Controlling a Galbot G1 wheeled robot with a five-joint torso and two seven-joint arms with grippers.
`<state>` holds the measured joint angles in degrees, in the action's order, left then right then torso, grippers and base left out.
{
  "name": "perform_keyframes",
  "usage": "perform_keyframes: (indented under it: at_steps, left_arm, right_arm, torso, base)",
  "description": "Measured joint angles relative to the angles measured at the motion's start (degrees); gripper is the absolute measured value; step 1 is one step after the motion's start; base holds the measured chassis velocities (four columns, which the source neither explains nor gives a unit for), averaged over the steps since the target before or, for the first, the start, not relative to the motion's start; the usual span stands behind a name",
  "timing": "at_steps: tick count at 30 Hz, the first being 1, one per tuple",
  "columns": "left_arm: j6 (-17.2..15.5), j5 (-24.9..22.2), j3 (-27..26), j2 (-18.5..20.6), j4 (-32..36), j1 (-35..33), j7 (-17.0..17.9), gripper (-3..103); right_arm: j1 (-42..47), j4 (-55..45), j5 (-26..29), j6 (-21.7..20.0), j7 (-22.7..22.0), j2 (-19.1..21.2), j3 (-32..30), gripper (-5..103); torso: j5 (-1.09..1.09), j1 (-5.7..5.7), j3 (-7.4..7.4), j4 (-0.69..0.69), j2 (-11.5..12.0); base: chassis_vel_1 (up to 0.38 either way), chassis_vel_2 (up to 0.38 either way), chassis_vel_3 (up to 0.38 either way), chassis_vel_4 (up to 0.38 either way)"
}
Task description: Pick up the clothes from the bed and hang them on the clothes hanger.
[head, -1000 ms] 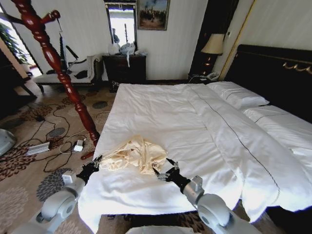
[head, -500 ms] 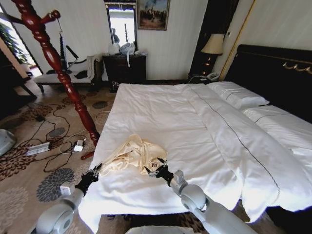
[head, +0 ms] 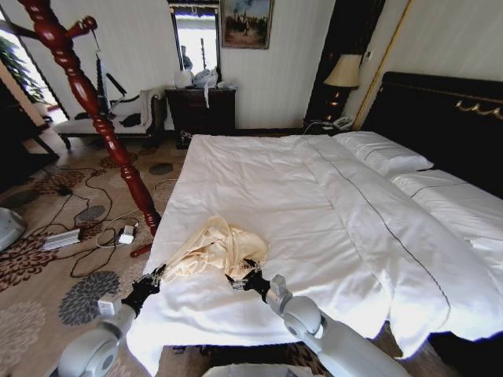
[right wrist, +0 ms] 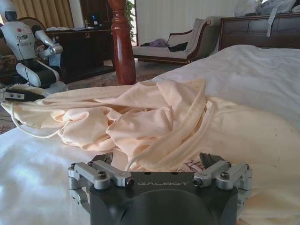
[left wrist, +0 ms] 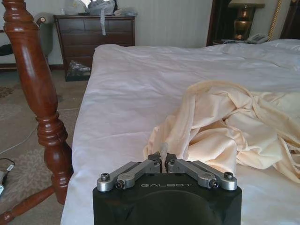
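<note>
- Since a second ago, the right tool [head: 240, 280] has slid left across the duvet and now sits with its spread fingers around the near edge of the clothes [head: 212, 253]; the left tool [head: 156, 274] has drawn back slightly toward the bed's corner.
- Left tool: its fingers are closed, pinching a thin fold at the garment's left edge, as the left wrist view shows.
- Right tool: fingers apart, cloth lying between them, not yet clamped.
- Clothes: one cream satiny top, crumpled in a heap near the foot corner of the bed [head: 275, 188], on the side nearest the red wooden coat stand [head: 98, 118].
- Handling, as a judgement: the fabric looks light, limp and slippery, so a thin pinch may slide out. Gripping a thicker bunch, or the collar and shoulder seams, should hold better and suit hanging.
</note>
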<state>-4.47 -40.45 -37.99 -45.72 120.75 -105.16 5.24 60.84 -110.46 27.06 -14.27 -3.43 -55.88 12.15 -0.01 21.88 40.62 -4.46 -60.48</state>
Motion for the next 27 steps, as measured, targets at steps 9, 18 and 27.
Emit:
perform_keyframes:
  at_steps: [9,18,27]
  left_arm:
    - [0.09,0.02,0.34,0.51,-0.04,-0.17,-0.41,2]
    - [0.29,0.17,0.24,0.12,-0.23,-0.33,-0.61,2]
    - [0.39,0.23,-0.46,-0.16,-0.11,-0.88,-0.68,2]
  right_arm:
    - [-4.01,2.76,-0.18,0.53,0.14,0.74,2.79,99]
    - [-5.22,4.27,-1.86,1.71,0.79,1.75,3.67,85]
    - [-4.7,4.17,-2.42,1.89,0.87,1.76,3.82,52]
  torso:
    - [0.0,0.0,0.0,0.0,0.0]
    - [0.0,0.0,0.0,0.0,0.0]
    - [0.01,0.0,0.0,0.0,0.0]
  base:
    - [0.0,0.0,0.0,0.0]
    - [0.0,0.0,0.0,0.0]
    - [0.0,0.0,0.0,0.0]
